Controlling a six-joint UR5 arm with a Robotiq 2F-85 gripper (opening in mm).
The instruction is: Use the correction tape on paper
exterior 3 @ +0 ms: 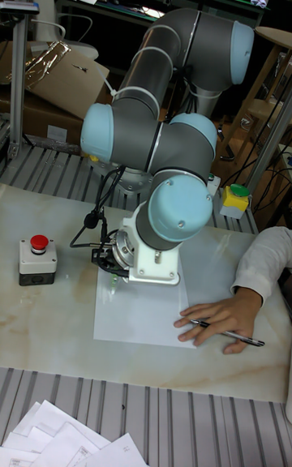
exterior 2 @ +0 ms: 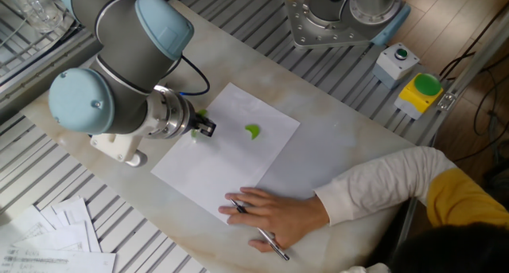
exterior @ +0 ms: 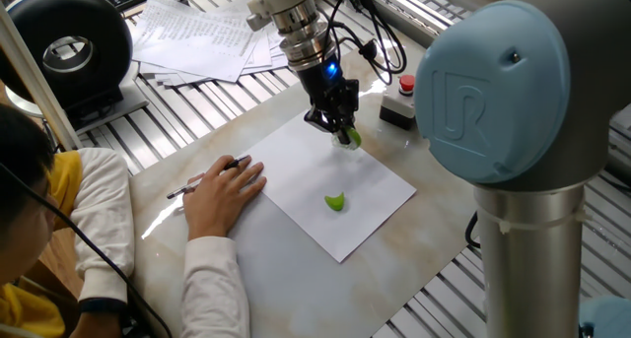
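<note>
The grey UR5 arm with pale blue joint caps [exterior 2: 95, 102] reaches low across the table, wrist angled steeply down. Its black two-finger gripper [exterior: 345, 133] points downward, its 2 fingers closed on a small green object. A blue light glows on the wrist.

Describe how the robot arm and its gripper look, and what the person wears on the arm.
The robot arm is grey tubing with pale blue joint caps. Its gripper is small and black, with a blue light and black cables above. The person's hand emerges from a white sleeve under yellow.
</note>
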